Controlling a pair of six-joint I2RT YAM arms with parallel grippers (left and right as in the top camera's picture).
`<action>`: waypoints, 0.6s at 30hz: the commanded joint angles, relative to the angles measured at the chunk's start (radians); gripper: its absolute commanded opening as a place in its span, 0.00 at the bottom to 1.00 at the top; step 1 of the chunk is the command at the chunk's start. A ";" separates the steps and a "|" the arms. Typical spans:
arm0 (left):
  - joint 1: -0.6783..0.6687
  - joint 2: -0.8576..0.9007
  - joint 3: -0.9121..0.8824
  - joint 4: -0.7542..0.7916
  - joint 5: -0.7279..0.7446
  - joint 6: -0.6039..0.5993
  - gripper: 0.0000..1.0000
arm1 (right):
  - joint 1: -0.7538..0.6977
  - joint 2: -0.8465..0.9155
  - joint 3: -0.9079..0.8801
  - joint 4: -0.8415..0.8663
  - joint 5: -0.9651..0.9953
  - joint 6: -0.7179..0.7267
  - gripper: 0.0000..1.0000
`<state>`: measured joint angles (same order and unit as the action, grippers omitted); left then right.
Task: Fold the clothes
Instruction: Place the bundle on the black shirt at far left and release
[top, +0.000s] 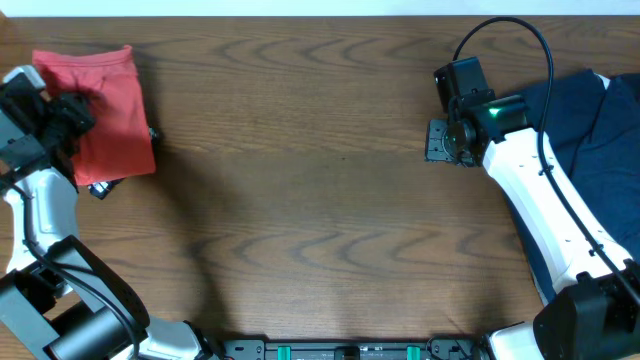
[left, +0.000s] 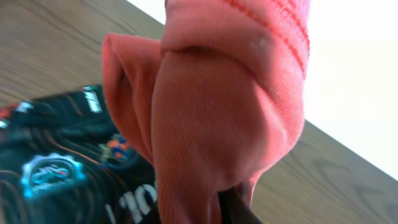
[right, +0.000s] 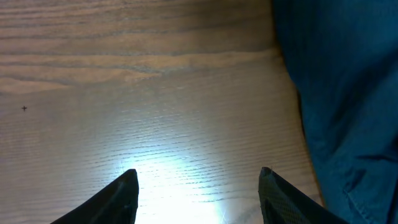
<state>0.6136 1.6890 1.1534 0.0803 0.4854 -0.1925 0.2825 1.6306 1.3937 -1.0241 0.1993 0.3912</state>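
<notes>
my left jaws are pinching a bunched fold of the red shirt (top: 112, 105) at the far left corner of the tabletop (top: 320, 200). the shirt hangs folded above a black shirt (left: 56, 168) with coloured print, which peeks out at its near edge. my right jaws are spread with nothing between them, over bare wood just beside the navy shirt (right: 342, 93) at the right edge.
</notes>
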 joint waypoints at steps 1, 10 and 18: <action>0.014 -0.003 0.010 0.023 -0.060 -0.011 0.15 | -0.008 -0.023 0.007 0.001 0.010 0.016 0.60; 0.082 0.030 0.010 0.018 -0.148 -0.012 0.98 | -0.006 -0.023 0.007 -0.005 0.002 0.016 0.60; 0.093 0.030 0.010 0.010 -0.108 -0.068 0.98 | -0.011 -0.023 0.007 0.000 0.002 0.016 0.66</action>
<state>0.7185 1.7077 1.1534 0.0914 0.3531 -0.2337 0.2825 1.6306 1.3937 -1.0271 0.1978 0.3969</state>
